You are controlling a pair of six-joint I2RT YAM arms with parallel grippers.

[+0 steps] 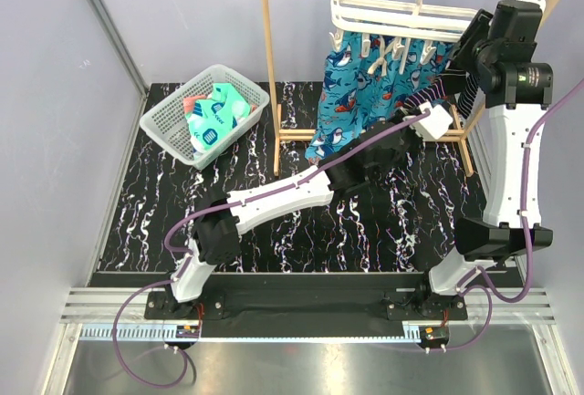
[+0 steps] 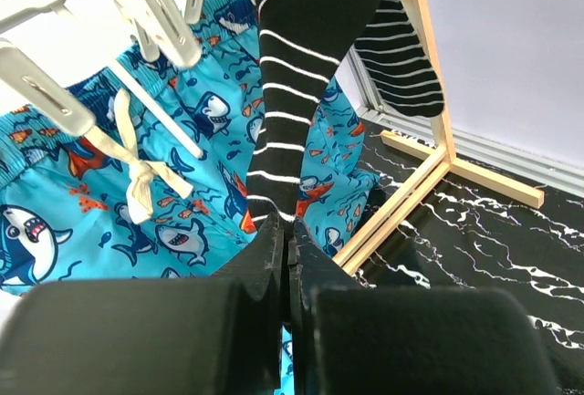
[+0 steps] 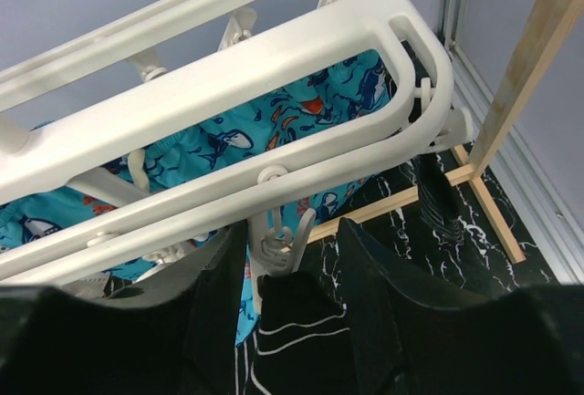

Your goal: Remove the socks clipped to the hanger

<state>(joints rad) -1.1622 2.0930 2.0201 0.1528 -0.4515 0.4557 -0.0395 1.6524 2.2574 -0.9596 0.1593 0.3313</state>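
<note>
A black-and-white striped sock (image 2: 301, 94) hangs from a clip (image 3: 285, 247) of the white hanger (image 3: 274, 57). My left gripper (image 2: 287, 231) is shut on that sock's lower end, pinching the fabric between its fingers. My right gripper (image 3: 292, 231) is up under the hanger frame, open, with one finger on each side of the clip that holds the sock's top (image 3: 306, 331). A second striped sock (image 2: 401, 57) hangs beside it at the hanger's end. In the top view the hanger (image 1: 392, 16) hangs on the rack, with both grippers at its right end.
The blue shark-print cloth (image 2: 109, 194) hangs from the same hanger behind the sock. The wooden rack (image 1: 271, 67) stands on the black marbled table. A white mesh basket (image 1: 164, 108) at the back left holds teal and coral socks (image 1: 214, 117).
</note>
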